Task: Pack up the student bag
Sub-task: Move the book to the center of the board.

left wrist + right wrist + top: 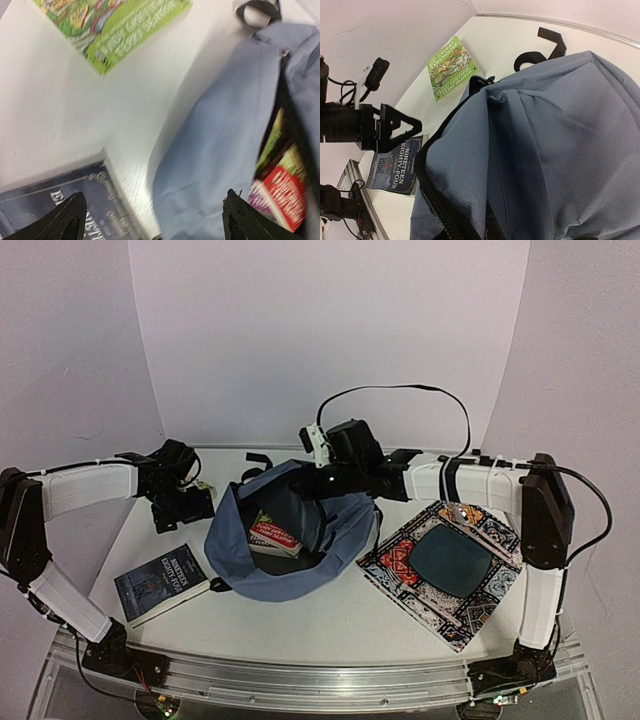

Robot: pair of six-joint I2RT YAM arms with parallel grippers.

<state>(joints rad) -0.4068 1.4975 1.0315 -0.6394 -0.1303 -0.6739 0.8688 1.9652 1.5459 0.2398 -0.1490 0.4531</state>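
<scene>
The student bag point(290, 545), slate-blue fabric, lies open in the middle of the table with a red and green book point(272, 535) inside its dark mouth. My right gripper point(325, 477) is at the bag's far rim, shut on a fold of its fabric and holding that edge up. In the right wrist view the bag point(545, 140) fills most of the frame and hides the fingers. My left gripper point(180, 502) hovers open and empty just left of the bag. In its own view the left gripper point(155, 222) spans the bag's side point(225, 125) and the table.
A dark blue book, Nineteen Eighty-Four point(160, 583), lies at the near left. A green book point(452, 67) lies at the far left. A patterned cloth mat point(400, 565) with a dark slab point(450, 562) on it lies right of the bag. Black straps point(540, 50) trail behind the bag.
</scene>
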